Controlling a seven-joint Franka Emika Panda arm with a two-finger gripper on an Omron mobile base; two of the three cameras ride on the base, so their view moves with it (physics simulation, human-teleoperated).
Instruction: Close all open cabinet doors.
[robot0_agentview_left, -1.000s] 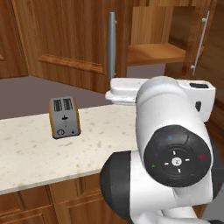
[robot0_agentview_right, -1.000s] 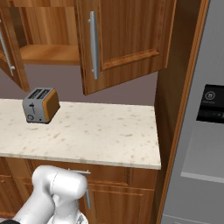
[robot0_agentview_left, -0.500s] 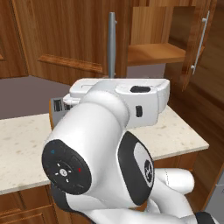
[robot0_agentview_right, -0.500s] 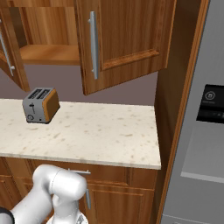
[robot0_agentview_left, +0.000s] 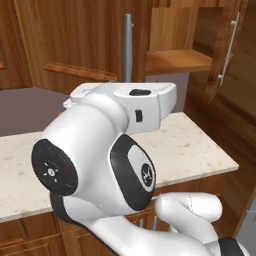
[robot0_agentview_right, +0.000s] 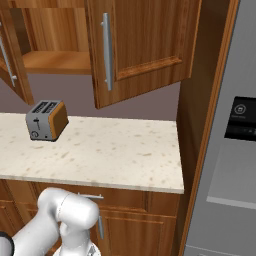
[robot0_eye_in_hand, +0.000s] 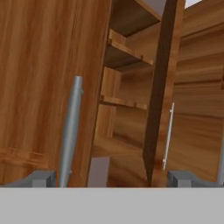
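Two cabinet doors hang open on the wall cabinet above the counter. The left cabinet door (robot0_agentview_left: 75, 40) (robot0_agentview_right: 15, 70) (robot0_eye_in_hand: 39, 87) carries a long silver handle (robot0_agentview_left: 128, 47) (robot0_eye_in_hand: 70, 131). Swung out nearly edge-on, the right cabinet door (robot0_agentview_left: 222, 45) (robot0_agentview_right: 145, 45) (robot0_eye_in_hand: 159, 96) has its own handle (robot0_agentview_right: 106, 52) (robot0_eye_in_hand: 168, 131). Bare wooden shelves (robot0_agentview_left: 180, 60) (robot0_agentview_right: 55, 60) (robot0_eye_in_hand: 122, 103) show between them. My gripper (robot0_eye_in_hand: 111, 179) is open with nothing between its tips, a short way in front of the gap and facing it. The raised arm (robot0_agentview_left: 100, 160) hides the fingers in the left base view.
A silver and orange toaster (robot0_agentview_right: 47, 120) stands on the speckled counter (robot0_agentview_right: 115, 155) at the left. A tall wooden side panel (robot0_agentview_right: 200, 125) and a grey appliance (robot0_agentview_right: 235, 150) close off the right. Drawer fronts (robot0_agentview_right: 130, 200) run below the counter.
My arm has swung left and up across the left base view, now covering the toaster there. The doors and the base have not moved.
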